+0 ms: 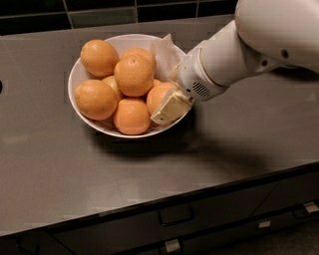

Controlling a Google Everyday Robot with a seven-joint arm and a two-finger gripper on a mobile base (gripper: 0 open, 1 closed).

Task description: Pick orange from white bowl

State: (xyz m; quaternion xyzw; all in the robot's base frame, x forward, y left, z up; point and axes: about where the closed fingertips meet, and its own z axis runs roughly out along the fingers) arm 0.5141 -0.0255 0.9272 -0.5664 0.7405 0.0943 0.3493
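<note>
Gripper [167, 105] at the end of the white arm [234, 57], reaching in from the right and lowered over the right-hand rim of the white bowl [73, 79]. Its cream-coloured tip lies against the near right side of the orange [159, 95]; the gripper is part open, not clamped on the fruit. This orange sits low at the bowl's right edge, touching the front orange [131, 116] and tucked partly under the central orange [133, 74], which rides highest in the pile. Further oranges fill the left side [95, 99] and the back left [99, 57]. Crumpled white paper [164, 50] rises above the rim at the back right, just beside the arm's wrist. The bowl stands on a dark grey countertop [224, 154], nearer the tiled back wall [99, 10] than the front edge. Bare counter lies to the bowl's left, front and right. Drawer fronts [175, 215] show below the front edge.
</note>
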